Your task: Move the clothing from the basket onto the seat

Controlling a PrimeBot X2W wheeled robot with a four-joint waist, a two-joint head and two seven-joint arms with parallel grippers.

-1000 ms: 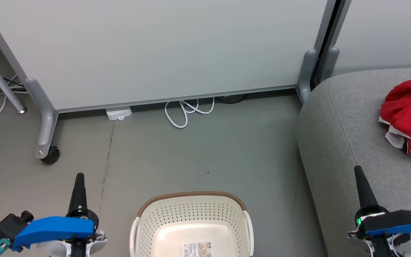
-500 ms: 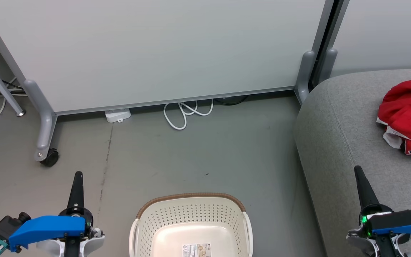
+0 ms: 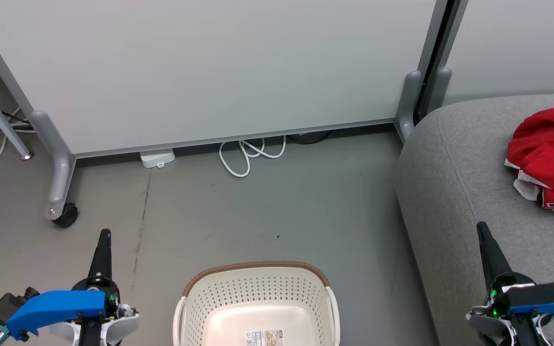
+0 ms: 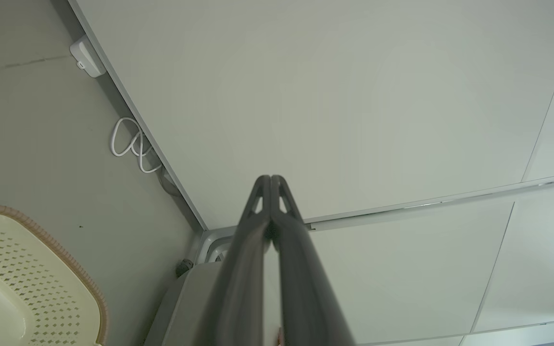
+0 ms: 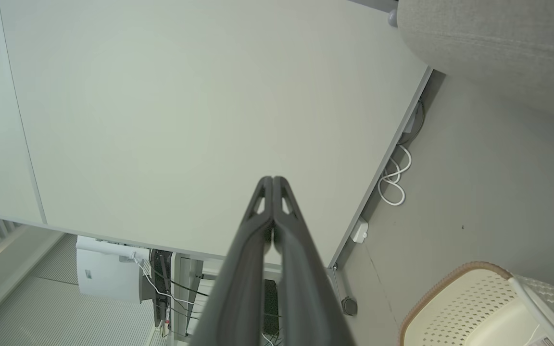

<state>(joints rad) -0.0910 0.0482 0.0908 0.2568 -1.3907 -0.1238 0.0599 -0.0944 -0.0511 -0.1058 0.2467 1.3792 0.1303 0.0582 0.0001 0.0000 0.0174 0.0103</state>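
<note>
camera shifted slightly; left tool [image 3: 105, 234], right tool [image 3: 482, 226] pressed together; clothing [image 3: 546, 154] on seat [image 3: 450, 182], basket [image 3: 258, 288] on floor [image 3: 258, 206].

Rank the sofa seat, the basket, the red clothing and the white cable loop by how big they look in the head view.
1. seat, largest.
2. basket, cut off at the bottom edge.
3. clothing, cut off at the right edge, so basket versus clothing is unsure.
4. white cable loop, clearly smallest.
</note>
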